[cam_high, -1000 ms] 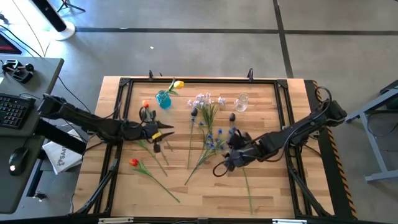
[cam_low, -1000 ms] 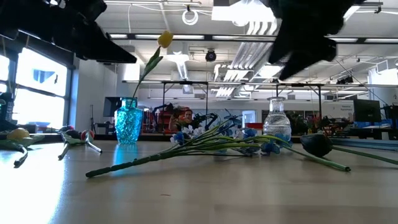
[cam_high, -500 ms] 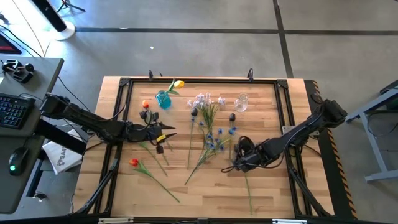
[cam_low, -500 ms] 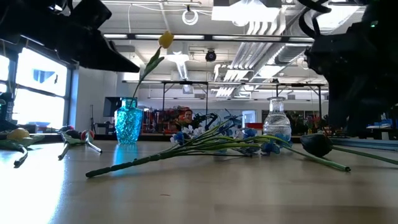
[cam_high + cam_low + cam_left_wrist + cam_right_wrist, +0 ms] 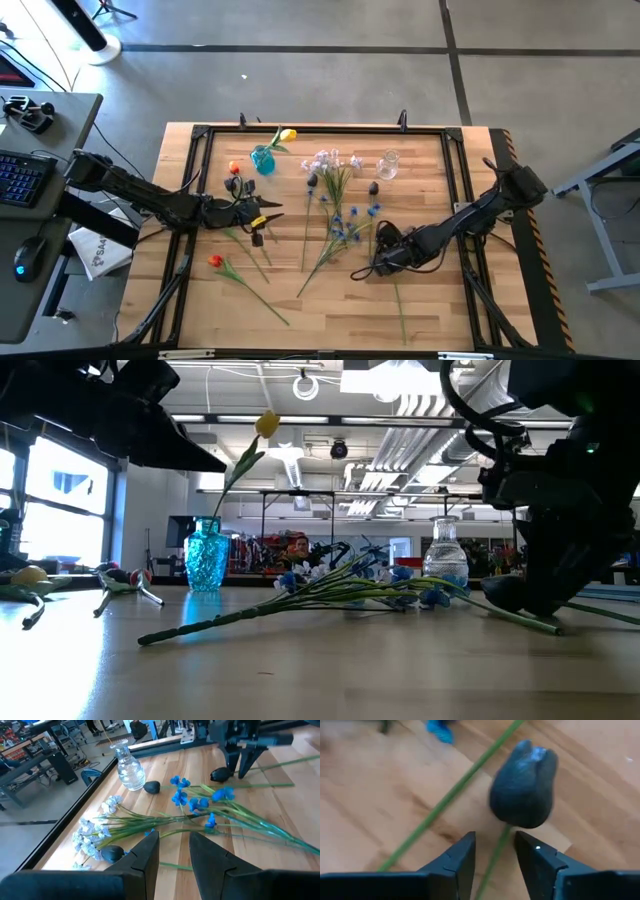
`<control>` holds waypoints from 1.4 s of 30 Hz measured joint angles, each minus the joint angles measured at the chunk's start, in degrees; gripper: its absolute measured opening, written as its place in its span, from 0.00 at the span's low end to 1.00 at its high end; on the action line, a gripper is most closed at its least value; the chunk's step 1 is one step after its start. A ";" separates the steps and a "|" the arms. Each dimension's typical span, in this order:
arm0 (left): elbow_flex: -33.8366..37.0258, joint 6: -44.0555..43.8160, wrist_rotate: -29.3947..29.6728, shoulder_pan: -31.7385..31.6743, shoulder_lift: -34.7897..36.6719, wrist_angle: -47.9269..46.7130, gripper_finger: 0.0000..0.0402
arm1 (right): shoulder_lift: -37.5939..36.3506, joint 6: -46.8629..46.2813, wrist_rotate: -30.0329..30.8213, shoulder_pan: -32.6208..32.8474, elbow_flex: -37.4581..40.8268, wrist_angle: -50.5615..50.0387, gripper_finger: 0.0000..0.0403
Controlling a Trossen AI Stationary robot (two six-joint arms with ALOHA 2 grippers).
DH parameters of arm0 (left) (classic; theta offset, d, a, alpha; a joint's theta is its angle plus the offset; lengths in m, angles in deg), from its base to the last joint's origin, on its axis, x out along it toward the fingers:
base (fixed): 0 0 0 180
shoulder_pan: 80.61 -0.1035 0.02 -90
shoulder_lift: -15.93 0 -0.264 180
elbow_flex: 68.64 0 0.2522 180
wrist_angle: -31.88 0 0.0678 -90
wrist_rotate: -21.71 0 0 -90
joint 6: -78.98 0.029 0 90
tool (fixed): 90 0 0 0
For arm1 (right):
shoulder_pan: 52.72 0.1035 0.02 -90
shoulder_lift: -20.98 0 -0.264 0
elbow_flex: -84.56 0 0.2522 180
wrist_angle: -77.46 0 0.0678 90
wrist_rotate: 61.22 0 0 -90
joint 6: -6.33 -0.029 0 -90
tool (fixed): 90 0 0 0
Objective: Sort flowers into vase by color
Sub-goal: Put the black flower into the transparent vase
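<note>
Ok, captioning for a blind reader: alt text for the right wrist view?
The right end effector, fingers open, straddles the green stem just below a dark tulip head lying on the wooden table. A second green stem crosses diagonally beside it.

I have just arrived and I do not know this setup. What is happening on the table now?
A two-armed robot is sorting artificial flowers into vases. The right gripper is low over the table, fingers open on either side of the stem of a dark tulip; it has not closed. The left gripper waits over the table's left side, slightly open. One yellow flower stands in the blue vase; the clear vase is empty.
</note>
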 joint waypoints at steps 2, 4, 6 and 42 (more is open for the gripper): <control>0.00 0.00 0.02 0.00 0.00 0.70 0.24 | 1.19 0.48 -0.11 -0.22 -0.19 -0.14 0.31; -0.02 0.06 0.02 0.00 0.00 0.99 0.24 | 1.56 0.49 -0.06 -0.23 -0.19 -0.18 0.29; -0.02 0.55 0.03 -0.02 0.00 1.19 0.24 | 1.54 0.51 0.31 -0.21 -0.19 -0.24 0.27; -0.02 1.93 0.02 -0.02 0.02 2.08 0.24 | -22.83 112.30 31.18 -8.09 -2.27 66.67 0.01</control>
